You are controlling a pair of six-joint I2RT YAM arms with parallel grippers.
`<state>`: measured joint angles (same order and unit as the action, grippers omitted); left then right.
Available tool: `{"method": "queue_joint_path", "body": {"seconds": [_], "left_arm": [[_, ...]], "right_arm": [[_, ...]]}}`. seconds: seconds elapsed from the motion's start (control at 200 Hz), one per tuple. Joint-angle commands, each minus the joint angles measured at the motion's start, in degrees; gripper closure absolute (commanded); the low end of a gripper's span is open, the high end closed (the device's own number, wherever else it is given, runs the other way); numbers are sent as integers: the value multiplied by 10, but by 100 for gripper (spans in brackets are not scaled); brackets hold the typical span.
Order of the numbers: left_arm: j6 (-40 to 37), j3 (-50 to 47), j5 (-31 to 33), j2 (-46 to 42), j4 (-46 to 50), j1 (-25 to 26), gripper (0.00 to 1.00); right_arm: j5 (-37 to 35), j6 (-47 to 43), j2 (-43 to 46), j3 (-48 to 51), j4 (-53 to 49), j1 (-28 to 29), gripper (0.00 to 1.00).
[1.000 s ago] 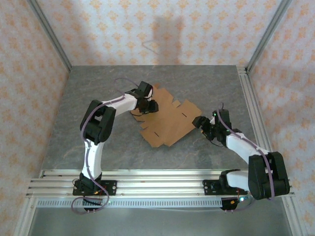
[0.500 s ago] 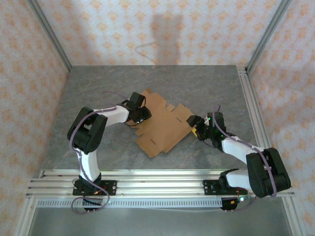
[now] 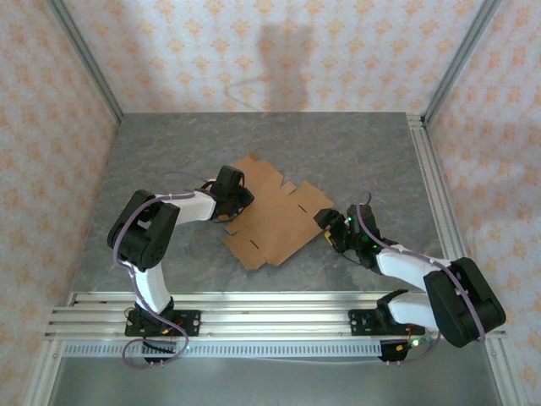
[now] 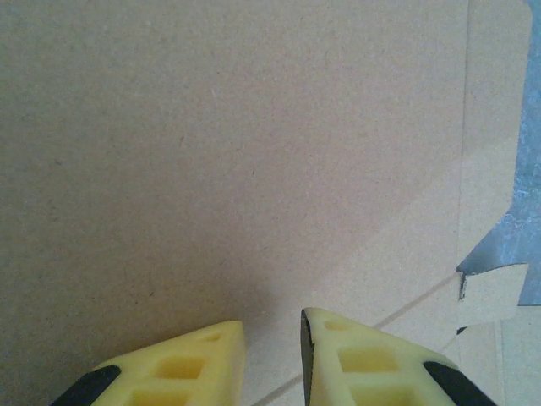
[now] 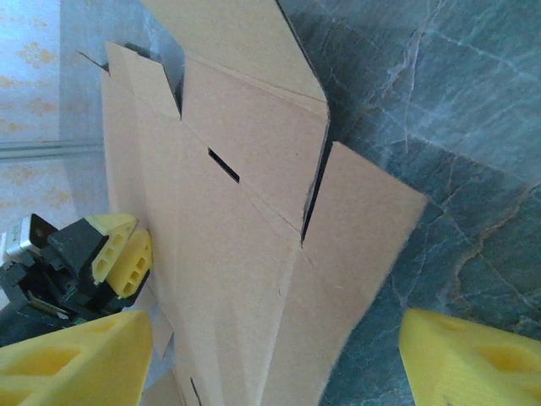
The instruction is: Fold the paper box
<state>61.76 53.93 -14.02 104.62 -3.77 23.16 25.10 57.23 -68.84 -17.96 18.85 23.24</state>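
Judged an early step: lining up on the paper box, flat and unfolded at the middle of the table. Nearly closed at the sheet's left edge with the left gripper, grip impossible to tell; spread wide just beside its right corner with the right gripper. Next, probably: pinch a flap and raise it along a crease.

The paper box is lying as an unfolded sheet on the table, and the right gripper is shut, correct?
No, the right gripper is open: the right wrist view shows its jaws wide apart. The paper box is lying as an unfolded sheet on the table.
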Motion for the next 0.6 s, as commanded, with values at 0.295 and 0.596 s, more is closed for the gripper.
{"method": "queue_joint_path", "body": {"seconds": [0.295, 0.596], "left_arm": [[30, -27, 22, -10, -4, 4, 74], [27, -28, 21, -14, -1, 6, 74]], "right_arm": [[-52, 12, 45, 4, -24, 25, 29], [-63, 67, -56, 3, 76, 72, 37]]}}
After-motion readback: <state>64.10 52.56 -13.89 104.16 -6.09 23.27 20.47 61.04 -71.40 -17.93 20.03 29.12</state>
